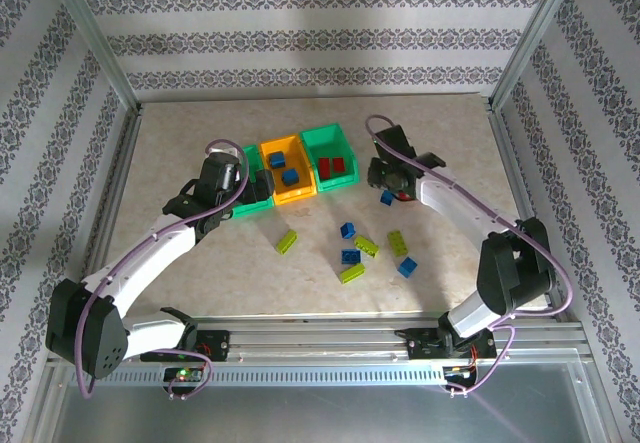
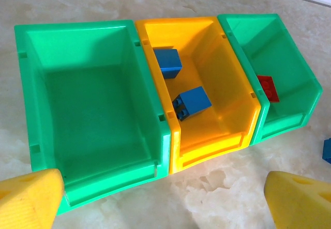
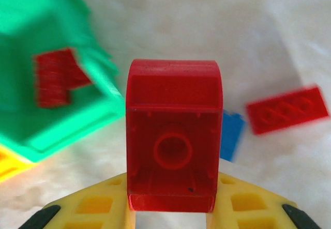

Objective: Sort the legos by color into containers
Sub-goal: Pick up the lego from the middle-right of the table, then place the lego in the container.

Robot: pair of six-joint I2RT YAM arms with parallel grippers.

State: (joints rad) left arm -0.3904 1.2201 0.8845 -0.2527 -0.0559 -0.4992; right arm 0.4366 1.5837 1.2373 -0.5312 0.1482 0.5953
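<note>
No legible text or labels anywhere.

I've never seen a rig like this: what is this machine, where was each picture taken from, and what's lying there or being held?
These are two robot arms bolted at the near edge of a table. One picture looks down from above; the other two come from a camera on each wrist. In a row stand a left green bin, a yellow bin holding two blue bricks, and a right green bin holding red bricks. Loose blue and yellow-green bricks lie on the table. The left tool hangs open by the bins; the right tool is shut on a red brick.
</note>
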